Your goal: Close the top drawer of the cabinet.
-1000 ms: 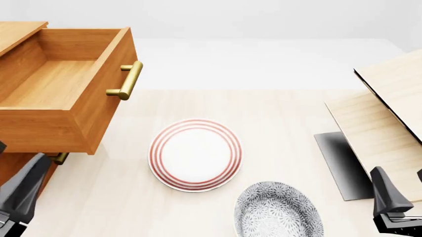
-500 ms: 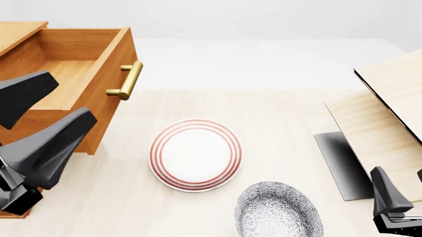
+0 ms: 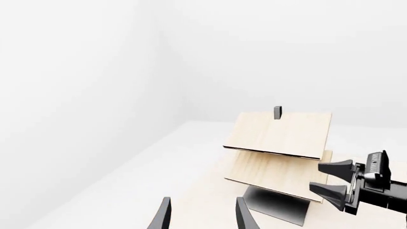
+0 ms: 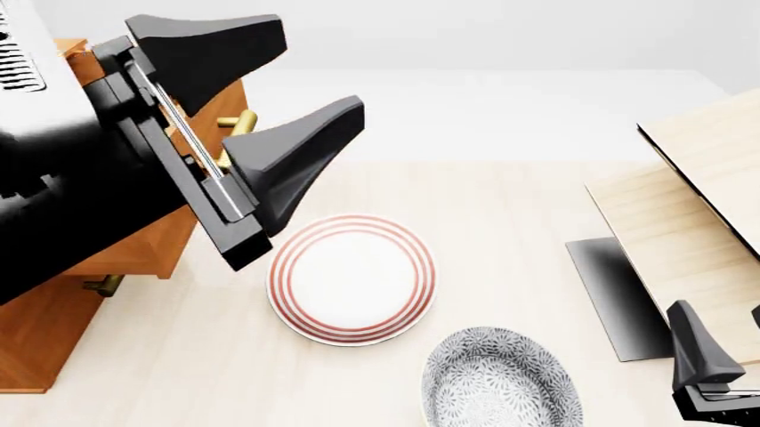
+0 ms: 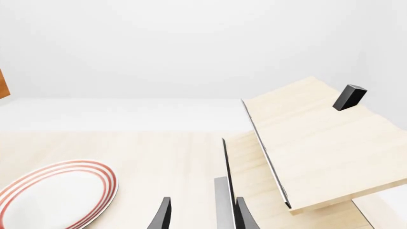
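Note:
My left gripper [image 4: 306, 80] is raised close to the front camera with its jaws wide apart and nothing in them. It hides most of the top drawer [image 4: 228, 96]. Only a strip of the drawer's orange-brown front and part of its brass handle [image 4: 242, 124] show between the fingers. The cabinet [image 4: 36, 342] shows at the lower left with the lower drawer's handle [image 4: 105, 285]. My right gripper [image 4: 724, 347] is low at the front right, open and empty. It also shows in the left wrist view [image 3: 330, 179].
A red-ringed white plate [image 4: 351, 278] lies mid-table, and a grey patterned plate [image 4: 501, 381] lies nearer the front. A pale wood structure [image 4: 683, 213] with a black panel [image 4: 618, 298] stands at the right. It also shows in both wrist views [image 3: 279, 136] [image 5: 318, 143].
My left arm has swung up from the lower left and now covers the drawer in the front view. The drawer handle and the right arm have not moved.

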Available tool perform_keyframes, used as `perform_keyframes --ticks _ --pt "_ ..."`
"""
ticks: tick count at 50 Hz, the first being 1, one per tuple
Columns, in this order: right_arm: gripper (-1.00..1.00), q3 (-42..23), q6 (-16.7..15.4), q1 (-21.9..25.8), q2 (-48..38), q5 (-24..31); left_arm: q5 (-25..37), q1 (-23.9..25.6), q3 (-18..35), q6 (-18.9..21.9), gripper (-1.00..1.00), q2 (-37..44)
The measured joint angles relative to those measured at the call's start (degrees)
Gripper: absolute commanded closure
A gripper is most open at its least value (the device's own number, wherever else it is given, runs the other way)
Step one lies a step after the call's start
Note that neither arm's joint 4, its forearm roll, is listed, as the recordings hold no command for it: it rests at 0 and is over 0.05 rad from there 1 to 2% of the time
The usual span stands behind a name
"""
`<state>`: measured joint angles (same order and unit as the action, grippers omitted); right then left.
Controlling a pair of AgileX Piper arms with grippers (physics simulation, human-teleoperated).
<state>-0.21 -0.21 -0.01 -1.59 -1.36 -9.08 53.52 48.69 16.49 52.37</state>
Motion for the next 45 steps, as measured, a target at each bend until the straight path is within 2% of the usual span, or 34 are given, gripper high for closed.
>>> perform_keyframes --ticks 6,21,30,45 --pt "-1.0 0.0 0.0 0.0 0.04 0.04 -0.18 1.11 3.76 1.86 -1.0 5.32" --pt "-1.0 0.01 0.0 0.0 -0.01 -0.02 -3.14 3.21 8.87 11.92 -1.0 16.89" --pt "-1.0 0.02 -0.01 0.0 -0.22 -0.23 -1.55 1.3 11.24 13.62 -1.0 21.76" --pt "-1.0 0.03 -0.01 0.0 -0.28 -0.29 2.76 -3.85 13.87 14.47 -1.0 25.45"
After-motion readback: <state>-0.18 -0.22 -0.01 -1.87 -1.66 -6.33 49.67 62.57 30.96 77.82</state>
